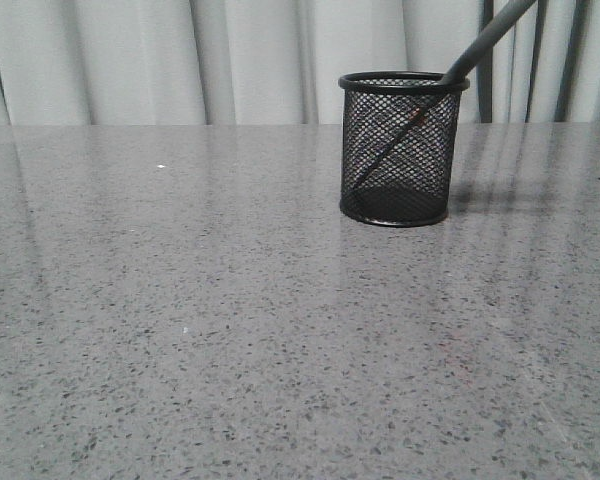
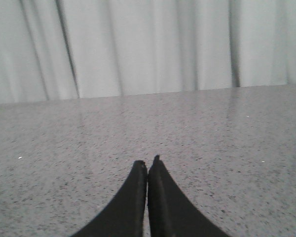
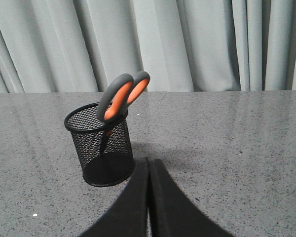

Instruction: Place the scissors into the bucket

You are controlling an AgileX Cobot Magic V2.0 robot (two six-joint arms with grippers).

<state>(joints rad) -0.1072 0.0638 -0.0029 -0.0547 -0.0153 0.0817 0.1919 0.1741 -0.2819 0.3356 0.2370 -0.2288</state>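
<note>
The black wire-mesh bucket (image 1: pixel 398 150) stands upright on the grey speckled table, right of centre and toward the back. The scissors (image 1: pixel 485 40) stand inside it, blades down, the dark grey handles leaning out over the rim to the right. In the right wrist view the bucket (image 3: pixel 101 145) shows with the scissors' orange-lined loops (image 3: pixel 121 96) sticking up above its rim. My right gripper (image 3: pixel 148 160) is shut and empty, near the bucket, well above the table. My left gripper (image 2: pixel 148 163) is shut and empty over bare table. Neither gripper shows in the front view.
A pale pleated curtain (image 1: pixel 230 60) hangs behind the table's far edge. The table top (image 1: pixel 230 330) is grey speckled stone with a small white speck (image 1: pixel 160 166) at the back left.
</note>
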